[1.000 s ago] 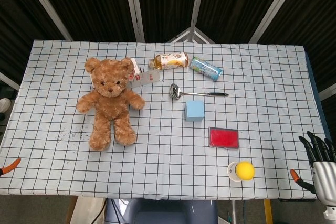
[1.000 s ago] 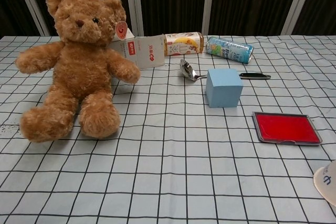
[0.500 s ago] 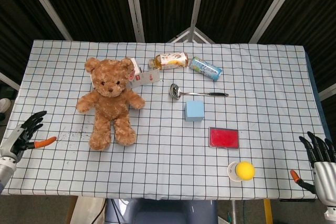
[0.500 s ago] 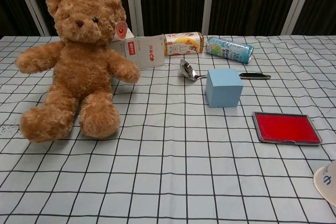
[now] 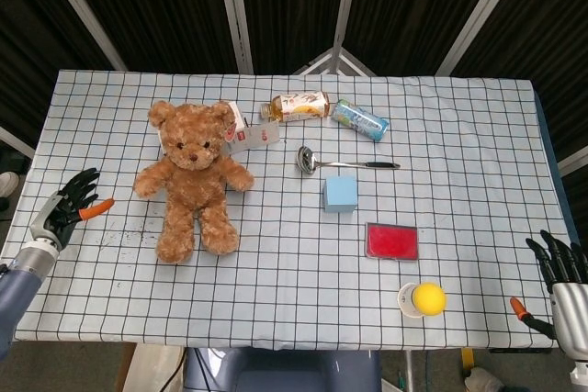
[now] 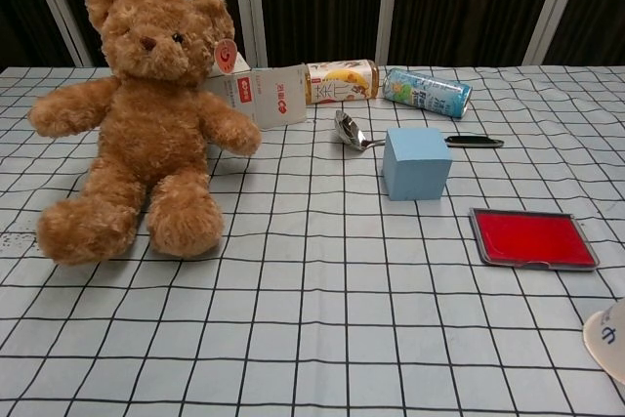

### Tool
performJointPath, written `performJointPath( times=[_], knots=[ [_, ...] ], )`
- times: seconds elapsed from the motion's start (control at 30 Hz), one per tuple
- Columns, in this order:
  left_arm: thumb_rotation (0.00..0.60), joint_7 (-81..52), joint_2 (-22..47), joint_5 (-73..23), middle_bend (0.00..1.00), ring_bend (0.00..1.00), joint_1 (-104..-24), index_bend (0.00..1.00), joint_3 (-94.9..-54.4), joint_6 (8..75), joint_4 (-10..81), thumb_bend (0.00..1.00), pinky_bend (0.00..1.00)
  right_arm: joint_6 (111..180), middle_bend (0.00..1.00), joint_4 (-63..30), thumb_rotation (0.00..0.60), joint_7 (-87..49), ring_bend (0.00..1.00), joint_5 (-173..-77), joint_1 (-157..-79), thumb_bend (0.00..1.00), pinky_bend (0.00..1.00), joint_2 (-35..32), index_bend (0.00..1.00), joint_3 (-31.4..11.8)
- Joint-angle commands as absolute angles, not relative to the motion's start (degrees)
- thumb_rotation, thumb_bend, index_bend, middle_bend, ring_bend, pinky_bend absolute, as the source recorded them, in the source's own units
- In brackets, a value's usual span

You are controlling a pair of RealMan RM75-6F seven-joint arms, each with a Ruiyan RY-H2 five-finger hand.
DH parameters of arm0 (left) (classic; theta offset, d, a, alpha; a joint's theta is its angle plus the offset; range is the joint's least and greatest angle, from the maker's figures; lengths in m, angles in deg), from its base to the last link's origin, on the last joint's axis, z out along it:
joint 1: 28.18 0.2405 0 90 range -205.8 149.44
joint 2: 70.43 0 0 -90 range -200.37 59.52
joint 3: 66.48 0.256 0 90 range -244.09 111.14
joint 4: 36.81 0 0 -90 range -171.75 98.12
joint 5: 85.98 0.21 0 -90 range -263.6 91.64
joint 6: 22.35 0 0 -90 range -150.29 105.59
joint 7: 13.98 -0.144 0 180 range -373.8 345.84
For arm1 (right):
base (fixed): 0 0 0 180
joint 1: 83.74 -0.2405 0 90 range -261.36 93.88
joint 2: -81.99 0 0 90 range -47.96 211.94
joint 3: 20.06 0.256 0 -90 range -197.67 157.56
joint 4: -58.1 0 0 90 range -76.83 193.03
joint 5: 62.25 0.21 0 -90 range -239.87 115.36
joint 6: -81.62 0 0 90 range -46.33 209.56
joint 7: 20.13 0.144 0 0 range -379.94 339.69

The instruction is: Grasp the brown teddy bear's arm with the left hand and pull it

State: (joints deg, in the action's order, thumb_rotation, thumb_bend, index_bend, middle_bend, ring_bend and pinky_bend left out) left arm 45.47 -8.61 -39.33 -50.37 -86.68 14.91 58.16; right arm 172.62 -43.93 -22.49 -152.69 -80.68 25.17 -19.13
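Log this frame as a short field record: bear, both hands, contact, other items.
bear: brown teddy bear sitting upright, arms spread, in front of a white carton
left hand: left hand open, fingers apart, beside the bear's arm, apart from it
right hand: right hand open at the table's near right edge, holding nothing
contact: none; arm not yet grasped
other items: ladle, blue cube, red tray, yellow ball, bottle, can
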Motion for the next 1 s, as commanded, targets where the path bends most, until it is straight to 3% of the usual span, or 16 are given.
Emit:
performJointPath(
  times=[0.03,0.57,1.0],
  knots=[
    [0.6,42.5,-6.1,-44.5,0.1,0.0,-52.7,0.15,-87.3,14.9,56.1,0.17,0.0,172.4,0.06,-44.0,0.6,-22.5,0.08,-152.6,-80.7,0.22,0.0,25.1,0.12,-19.2],
    [0.6,33.3,-1.7,-54.2,0.2,0.0,-57.7,0.21,-87.7,12.5,53.2,0.25,0.0,171.2,0.06,-44.1,0.6,-22.9,0.08,-151.5,-81.2,0.22,0.0,25.1,0.12,-19.1],
    [0.6,28.4,0.9,-58.5,0.3,0.0,-59.2,0.26,-88.5,14.6,52.8,0.26,0.0,171.1,0.06,-44.0,0.6,-22.6,0.08,-151.5,-81.2,0.22,0.0,25.3,0.12,-19.1]
  ],
)
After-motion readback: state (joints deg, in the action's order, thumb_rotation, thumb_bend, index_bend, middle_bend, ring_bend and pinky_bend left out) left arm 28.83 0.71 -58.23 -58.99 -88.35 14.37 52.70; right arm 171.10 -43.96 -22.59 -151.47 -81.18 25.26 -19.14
